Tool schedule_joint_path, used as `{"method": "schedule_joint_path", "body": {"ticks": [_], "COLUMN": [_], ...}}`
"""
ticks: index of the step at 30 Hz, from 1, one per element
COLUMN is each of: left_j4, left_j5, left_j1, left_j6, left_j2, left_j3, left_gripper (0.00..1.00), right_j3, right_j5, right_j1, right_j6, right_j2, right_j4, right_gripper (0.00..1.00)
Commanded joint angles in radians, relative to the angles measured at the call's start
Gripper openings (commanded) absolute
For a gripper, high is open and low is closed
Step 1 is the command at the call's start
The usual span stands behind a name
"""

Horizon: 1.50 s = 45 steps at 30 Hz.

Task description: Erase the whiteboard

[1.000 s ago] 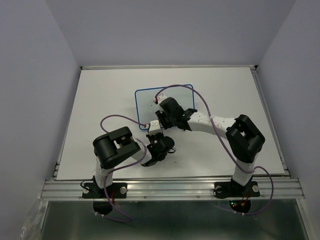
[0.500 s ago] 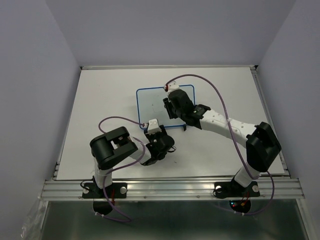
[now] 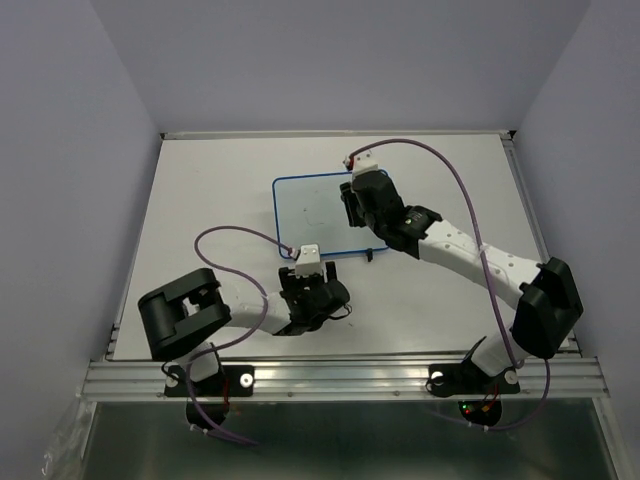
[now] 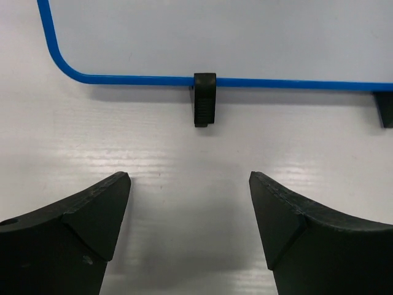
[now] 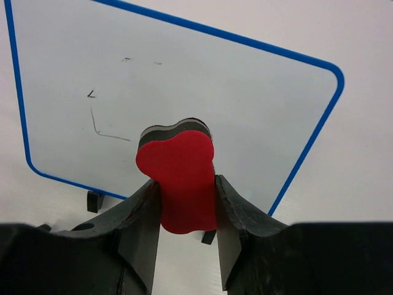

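Note:
The whiteboard (image 3: pixel 305 205) stands on the table, white with a thin blue rim; in the left wrist view its lower edge (image 4: pixel 245 37) and a black foot (image 4: pixel 204 98) show. Thin black marker strokes (image 5: pixel 98 123) remain on the whiteboard (image 5: pixel 202 80) toward its left side. My right gripper (image 5: pixel 184 187) is shut on a red eraser (image 5: pixel 181 178) with a dark underside, held in front of the board's right part. In the top view the right gripper (image 3: pixel 350 205) sits at the board's right edge. My left gripper (image 4: pixel 190 184) stands open and empty over bare table, just short of the board's lower edge.
The white table (image 3: pixel 200 200) is walled by pale partitions on three sides. An aluminium rail (image 3: pixel 340 375) runs along the near edge by the arm bases. Purple cables (image 3: pixel 230 235) loop above both arms. A second black foot (image 4: pixel 385 107) sits at the board's lower right.
My left gripper has opened and its arm has swung lower and left. The right arm has stretched toward the back right, carrying the eraser across the board.

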Motion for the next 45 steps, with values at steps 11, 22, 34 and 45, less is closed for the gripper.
{"method": "schedule_joint_path", "body": {"ticks": [11,22,34,45], "left_j4": [-0.204,0.109,0.404,0.28], "left_j5": [0.366,1.291,1.862,1.968], "left_j1": [0.152,0.939,1.067,1.113], "left_j6": [0.334,0.441,0.599,0.739], "left_j2": [-0.909,-0.588,-0.292,-0.095], "left_j3": [-0.025,0.116,0.16,0.279], "left_gripper": [0.99,0.99,0.99,0.99], "right_j3": [-0.011,-0.005,0.006,0.0], "right_j5": [-0.01,-0.096,-0.125,-0.159], "right_j1": [-0.085,-0.094,-0.094,-0.094], "right_j6": [0.004,-0.027,-0.065,-0.084], "right_j2": [-0.124,-0.126,-0.071,-0.06], "right_j4": [0.074,0.096,0.094,0.093], "right_gripper": [0.01,0.01,0.01,0.01]}}
